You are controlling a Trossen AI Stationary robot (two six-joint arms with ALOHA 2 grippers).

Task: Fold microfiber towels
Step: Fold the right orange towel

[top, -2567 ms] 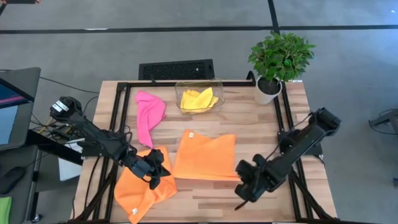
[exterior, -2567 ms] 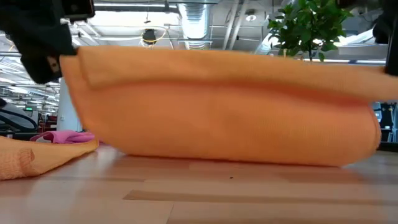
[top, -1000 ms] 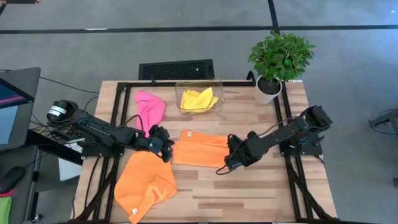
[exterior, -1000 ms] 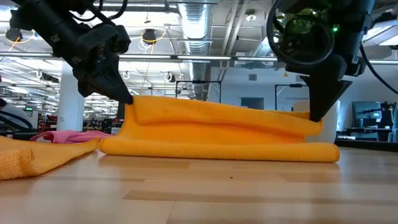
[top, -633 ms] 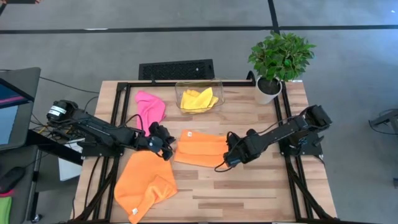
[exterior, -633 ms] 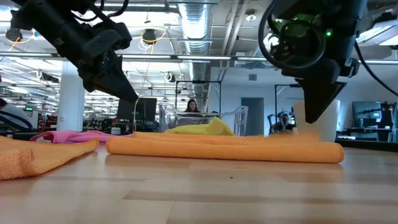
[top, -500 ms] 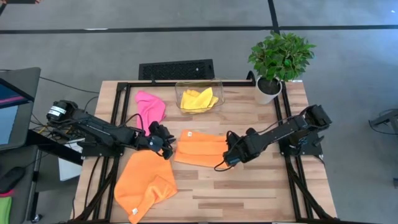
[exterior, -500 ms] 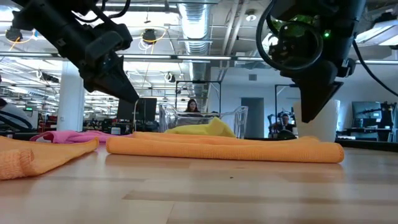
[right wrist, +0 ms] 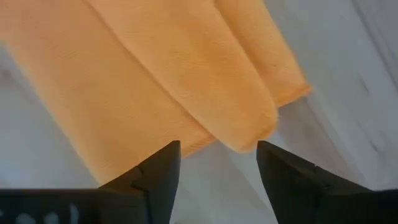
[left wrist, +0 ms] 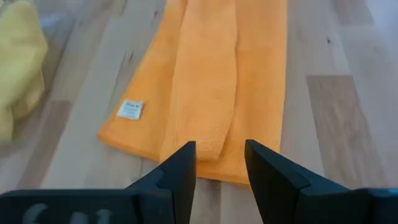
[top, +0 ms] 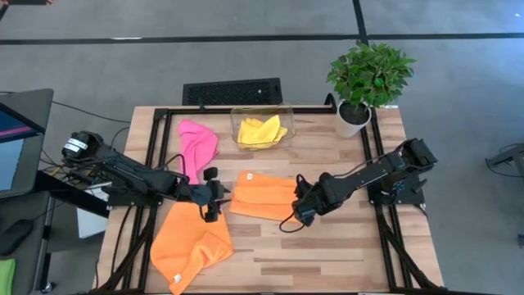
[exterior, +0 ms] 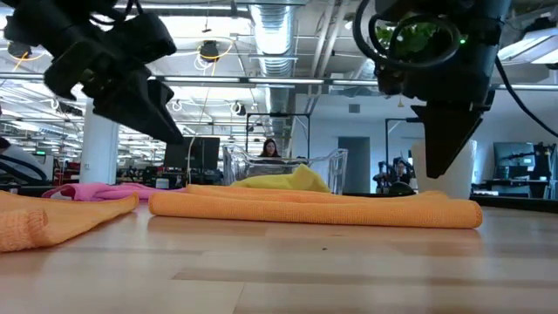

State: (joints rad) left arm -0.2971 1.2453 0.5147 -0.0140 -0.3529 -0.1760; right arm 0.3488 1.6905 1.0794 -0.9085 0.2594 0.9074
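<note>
One orange microfiber towel (top: 264, 197) lies folded in a long band on the table's middle; it is also in the low view (exterior: 314, 208). My left gripper (top: 214, 201) stands open just off its left end (left wrist: 211, 81). My right gripper (top: 300, 210) stands open just off its right end (right wrist: 168, 74). Both hover above the wood, clear of the cloth. A second orange towel (top: 192, 246) lies crumpled near the front left. A hot pink towel (top: 198, 147) lies behind my left gripper. A yellow towel (top: 262, 129) sits in the clear bin (top: 286, 111).
A potted plant (top: 368, 78) stands at the far right corner. A dark grille (top: 232, 90) lies beyond the far edge. Bare wood shows along the near edge and at the right of the folded towel. People sit in the room behind (exterior: 268, 148).
Both grippers held the folded-over edge of the orange towel raised at its two ends, then let it go. That upper layer has dropped flat onto the layer beneath. Both grippers have come down and are now clear of the cloth, and my left one has drawn back toward the near left.
</note>
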